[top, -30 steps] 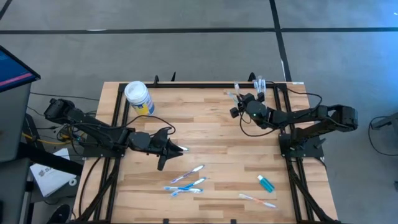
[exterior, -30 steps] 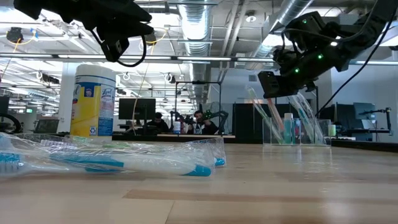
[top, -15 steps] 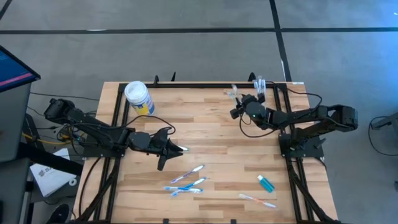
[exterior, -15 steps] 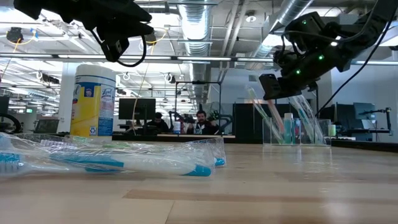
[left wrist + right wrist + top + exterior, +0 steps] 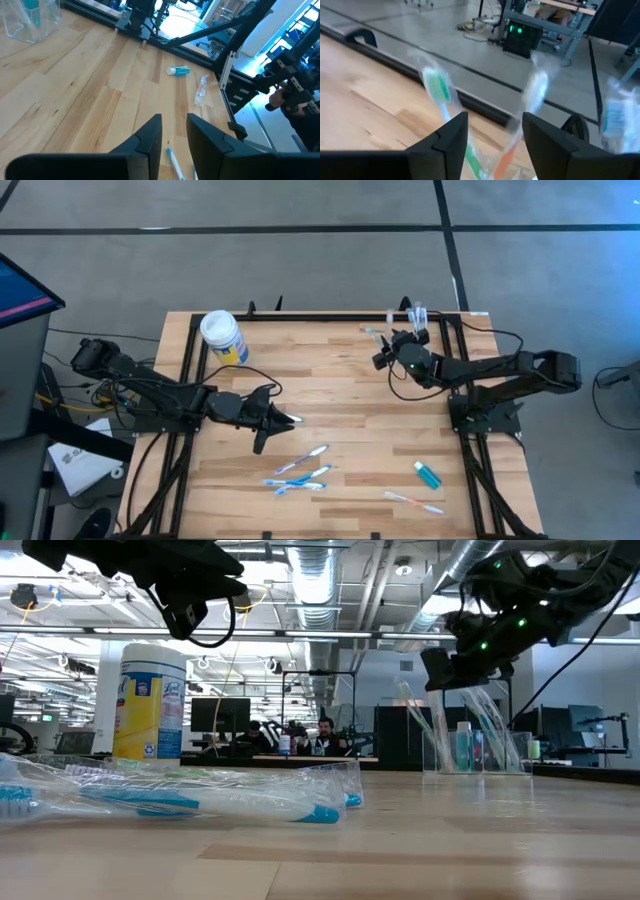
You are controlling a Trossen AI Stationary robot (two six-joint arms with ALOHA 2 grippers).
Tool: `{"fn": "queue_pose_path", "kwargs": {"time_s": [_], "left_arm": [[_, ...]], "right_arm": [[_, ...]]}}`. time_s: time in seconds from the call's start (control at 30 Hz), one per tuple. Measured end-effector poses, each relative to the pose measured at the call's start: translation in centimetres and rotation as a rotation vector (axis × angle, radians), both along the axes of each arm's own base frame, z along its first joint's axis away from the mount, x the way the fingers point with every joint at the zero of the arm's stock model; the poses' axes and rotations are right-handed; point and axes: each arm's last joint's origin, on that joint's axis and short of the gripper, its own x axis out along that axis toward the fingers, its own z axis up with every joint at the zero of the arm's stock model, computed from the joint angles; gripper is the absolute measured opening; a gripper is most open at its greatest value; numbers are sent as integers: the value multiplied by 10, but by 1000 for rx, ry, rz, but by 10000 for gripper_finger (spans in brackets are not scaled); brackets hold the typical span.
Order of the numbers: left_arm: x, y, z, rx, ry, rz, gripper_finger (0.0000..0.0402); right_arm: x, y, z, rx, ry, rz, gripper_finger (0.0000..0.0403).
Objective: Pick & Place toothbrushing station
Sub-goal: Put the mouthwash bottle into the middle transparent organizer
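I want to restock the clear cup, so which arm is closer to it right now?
The right. Its end effector hovers right beside the clear cup at the table's far edge, while the left end effector sits out near the table's middle, well away from it.

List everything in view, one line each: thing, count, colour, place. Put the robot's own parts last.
clear cup: 1, colourless, far right corner of the table, holding wrapped toothbrushes and a teal tube
wrapped toothbrushes: about 3, blue and white, loose at near centre
single toothbrush: 1, pale with orange, near right edge
small teal tube: 1, teal, near right, beside the single toothbrush
canister: 1, yellow and blue with white lid, far left, upright
table: 1, light wood with black frame
people: at least 2, dark, in the room beyond, low view and partly in both wrist views
left gripper: 1, dark, above table centre-left, holding nothing
right gripper: 1, dark, open, above the clear cup
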Motion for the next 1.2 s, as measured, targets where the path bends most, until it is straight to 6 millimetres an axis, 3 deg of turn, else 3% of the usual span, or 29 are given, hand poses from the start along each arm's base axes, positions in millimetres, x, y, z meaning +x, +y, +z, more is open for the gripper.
{"fn": "queue_pose_path", "kwargs": {"time_s": [0.23,0.53,0.8,1.2], "left_arm": [[0,0,0,5,1,-2,85],[0,0,0,7,1,-2,85],[0,0,0,7,0,-2,85],[0,0,0,7,-1,-2,85]], "right_arm": [[-10,19,16,25,-18,128,181],[-21,60,29,121,-34,471,163],[-26,96,23,263,-7,699,140],[-38,136,24,529,133,841,109]]}}
